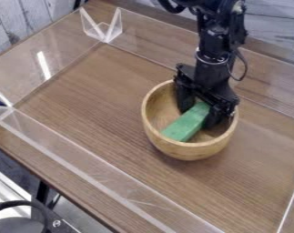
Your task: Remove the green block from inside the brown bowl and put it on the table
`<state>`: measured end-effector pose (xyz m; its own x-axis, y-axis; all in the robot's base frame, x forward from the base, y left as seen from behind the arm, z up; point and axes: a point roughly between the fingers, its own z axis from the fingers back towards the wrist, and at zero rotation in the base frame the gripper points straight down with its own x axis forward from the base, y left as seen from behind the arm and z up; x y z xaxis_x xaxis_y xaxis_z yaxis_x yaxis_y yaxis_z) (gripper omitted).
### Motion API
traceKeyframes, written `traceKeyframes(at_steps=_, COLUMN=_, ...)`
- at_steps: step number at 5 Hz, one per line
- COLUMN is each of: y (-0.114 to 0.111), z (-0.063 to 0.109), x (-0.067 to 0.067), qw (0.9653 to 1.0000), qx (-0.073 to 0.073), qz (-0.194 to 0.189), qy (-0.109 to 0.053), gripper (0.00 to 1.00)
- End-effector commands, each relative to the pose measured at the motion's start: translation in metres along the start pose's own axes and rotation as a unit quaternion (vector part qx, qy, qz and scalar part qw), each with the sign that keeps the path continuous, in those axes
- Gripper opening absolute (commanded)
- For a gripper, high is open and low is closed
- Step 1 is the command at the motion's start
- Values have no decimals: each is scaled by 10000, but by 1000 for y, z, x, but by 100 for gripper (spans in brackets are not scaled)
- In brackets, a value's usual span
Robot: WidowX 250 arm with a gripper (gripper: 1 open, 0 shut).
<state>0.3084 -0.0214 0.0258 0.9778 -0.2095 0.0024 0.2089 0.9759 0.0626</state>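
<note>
The brown bowl [161,138] sits on the table [100,100], right of centre. Inside it lies the green block [183,125], slanted from lower left to upper right. My black gripper [205,106] points straight down into the bowl, open, with one finger on each side of the block's upper end. The fingers [186,96] reach below the rim. Whether they touch the block I cannot tell. The block's far end is partly hidden behind the fingers.
Low clear acrylic walls [45,136] line the table's edges. A clear V-shaped acrylic piece [103,27] stands at the far corner. The arm [216,36] rises above the bowl's far side.
</note>
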Motion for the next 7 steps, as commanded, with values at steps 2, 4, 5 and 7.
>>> traceKeyframes(at_steps=2, y=14, z=-16, x=4, qw=9998, qx=188, qz=80, qy=72, gripper=100)
traceKeyframes(at_steps=4, y=11, z=-17, x=-4, qw=9997, qx=46, qz=151, qy=173, gripper=100)
traceKeyframes(at_steps=5, y=12, z=-16, x=2, qw=9992, qx=-42, qz=245, qy=305, gripper=100)
traceKeyframes(at_steps=7, y=15, z=-17, x=1, qw=9971, qx=-212, qz=419, qy=601, gripper=100)
